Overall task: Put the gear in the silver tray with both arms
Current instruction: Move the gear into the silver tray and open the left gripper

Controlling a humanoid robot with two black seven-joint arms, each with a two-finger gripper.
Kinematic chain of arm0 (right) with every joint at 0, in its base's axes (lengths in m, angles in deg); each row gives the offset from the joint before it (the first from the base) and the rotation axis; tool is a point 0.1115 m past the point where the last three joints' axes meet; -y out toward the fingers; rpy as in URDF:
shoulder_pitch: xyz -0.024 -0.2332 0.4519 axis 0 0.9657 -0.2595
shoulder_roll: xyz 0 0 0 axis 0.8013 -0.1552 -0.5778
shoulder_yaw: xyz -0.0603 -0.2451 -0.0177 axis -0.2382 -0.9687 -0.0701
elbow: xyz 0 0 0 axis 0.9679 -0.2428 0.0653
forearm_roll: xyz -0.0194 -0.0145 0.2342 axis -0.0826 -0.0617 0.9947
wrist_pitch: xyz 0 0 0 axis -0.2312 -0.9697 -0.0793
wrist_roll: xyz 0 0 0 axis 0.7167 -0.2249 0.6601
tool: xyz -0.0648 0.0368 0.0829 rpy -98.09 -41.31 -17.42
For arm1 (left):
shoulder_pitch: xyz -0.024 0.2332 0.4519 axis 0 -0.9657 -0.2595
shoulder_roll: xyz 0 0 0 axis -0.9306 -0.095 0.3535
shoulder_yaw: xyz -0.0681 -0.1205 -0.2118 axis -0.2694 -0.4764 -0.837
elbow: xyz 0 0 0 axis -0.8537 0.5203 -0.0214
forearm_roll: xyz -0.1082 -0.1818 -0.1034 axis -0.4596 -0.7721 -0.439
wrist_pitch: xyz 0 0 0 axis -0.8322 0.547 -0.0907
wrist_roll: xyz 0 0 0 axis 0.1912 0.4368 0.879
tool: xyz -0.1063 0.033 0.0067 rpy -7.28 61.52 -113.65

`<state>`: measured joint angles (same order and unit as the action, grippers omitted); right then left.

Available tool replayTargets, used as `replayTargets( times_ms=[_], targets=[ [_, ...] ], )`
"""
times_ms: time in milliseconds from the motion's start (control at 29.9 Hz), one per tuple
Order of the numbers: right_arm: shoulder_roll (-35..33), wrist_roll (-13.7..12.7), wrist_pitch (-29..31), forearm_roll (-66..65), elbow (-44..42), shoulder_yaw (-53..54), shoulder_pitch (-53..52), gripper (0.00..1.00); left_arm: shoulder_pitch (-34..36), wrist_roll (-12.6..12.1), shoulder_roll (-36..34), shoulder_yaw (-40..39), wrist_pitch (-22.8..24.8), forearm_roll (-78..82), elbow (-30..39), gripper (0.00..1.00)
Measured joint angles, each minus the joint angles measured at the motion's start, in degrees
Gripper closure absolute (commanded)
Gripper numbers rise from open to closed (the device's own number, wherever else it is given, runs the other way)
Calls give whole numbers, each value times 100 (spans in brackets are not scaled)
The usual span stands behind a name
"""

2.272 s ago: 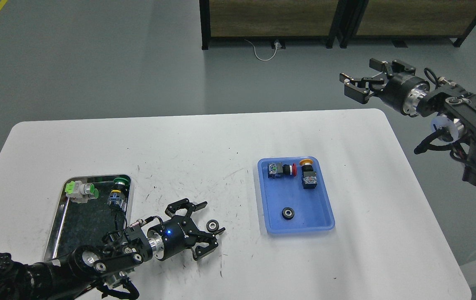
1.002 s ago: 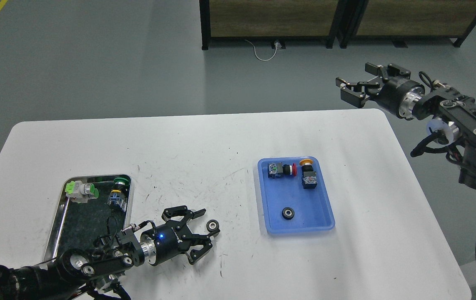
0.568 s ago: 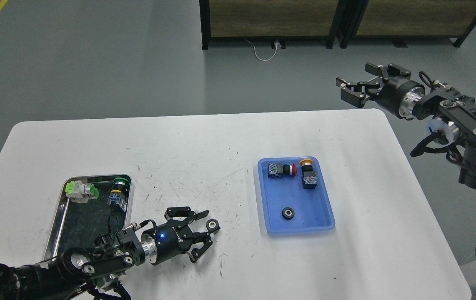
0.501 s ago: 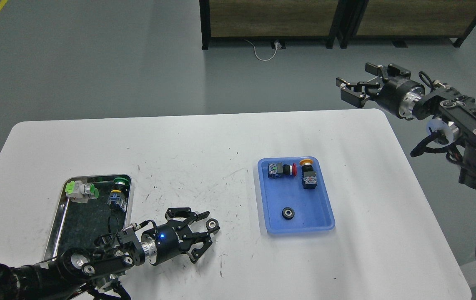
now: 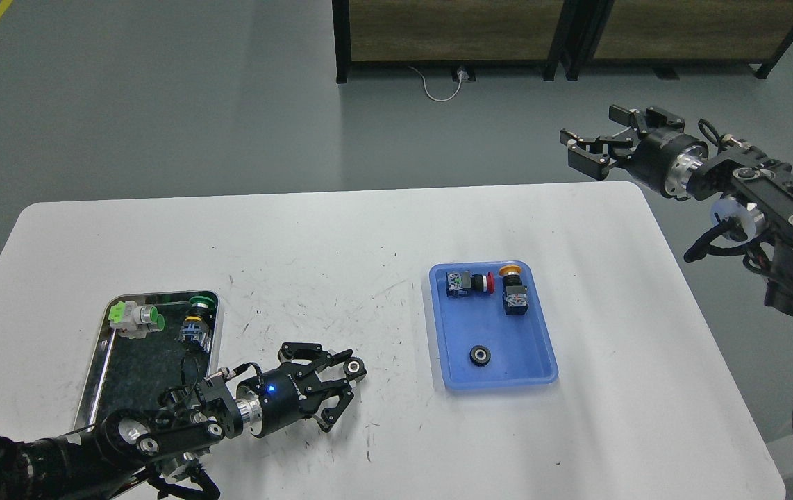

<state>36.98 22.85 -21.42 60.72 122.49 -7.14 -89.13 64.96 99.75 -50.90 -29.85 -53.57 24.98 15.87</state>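
White worktop (image 5: 341,229) carries two trays: silver tray (image 5: 94,378) near the left edge, blue tray (image 5: 532,371) right of centre. Left gripper (image 5: 341,375) pinches one gear (image 5: 353,365) at its fingertips; lift clear before crossing the rim. Second gear (image 5: 479,355) lies in the blue tray. Right gripper (image 5: 587,149) hangs spread, empty.

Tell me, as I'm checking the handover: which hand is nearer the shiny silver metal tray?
Left. The left hand is low over the table just right of the shiny silver metal tray; the right hand hangs far off beyond the table's far right corner.
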Motion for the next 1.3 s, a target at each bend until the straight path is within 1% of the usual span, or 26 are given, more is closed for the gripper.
replayTargets(
  times_ms=[100,301,568,802,1002,1136,1303],
  targets=[
    [1,0,-5,0,0,10,-2,6,137,0,-279,-190,4,-28,169,70],
    [69,0,-64,7,0,23,-17,6,400,0,-1134,-473,107,-32,766,70],
    [89,0,-88,9,0,25,-24,6,444,0,-2473,-461,123,-22,1716,68],
    [131,-7,-127,9,0,25,-47,6,303,0,-3411,-301,125,38,2184,68],
    [169,-17,-143,6,-7,0,-76,6,-16,0,-3730,-56,125,277,2230,68],
    [189,-18,-169,0,-17,-2,-79,6,-312,0,-3801,-42,103,373,2230,68],
    [260,-18,-193,0,-86,-4,-78,6,-479,0,-3820,-42,55,398,2186,67]
  ],
)
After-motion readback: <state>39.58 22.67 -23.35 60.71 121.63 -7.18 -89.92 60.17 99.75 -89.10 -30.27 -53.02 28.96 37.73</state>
